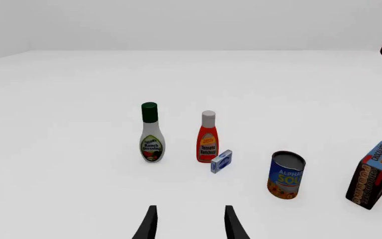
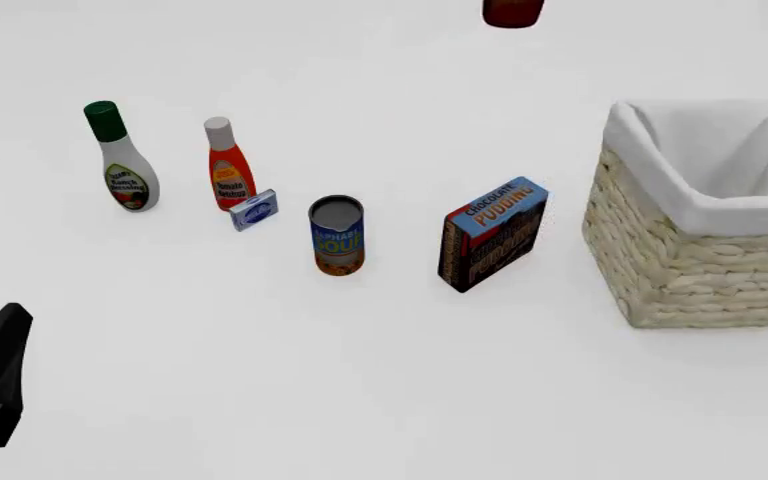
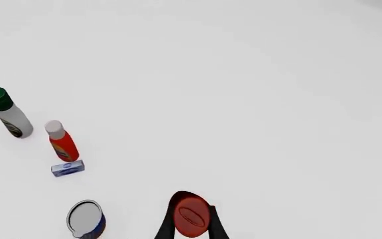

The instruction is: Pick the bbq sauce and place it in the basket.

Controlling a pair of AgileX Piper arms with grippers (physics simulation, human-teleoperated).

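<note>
Already the pick looks done. The basket (image 2: pixel 704 260) sits empty at the table's right side. The bbq sauce (image 3: pixel 192 217) hangs lifted, clamped in the right gripper (image 3: pixel 191 226), apparently well short of the basket; carrying over and release remain. The left gripper (image 1: pixel 189 221) idles, fingers spread.

Bright, even, shadowless simulator light; every view sharp, without glare.
</note>
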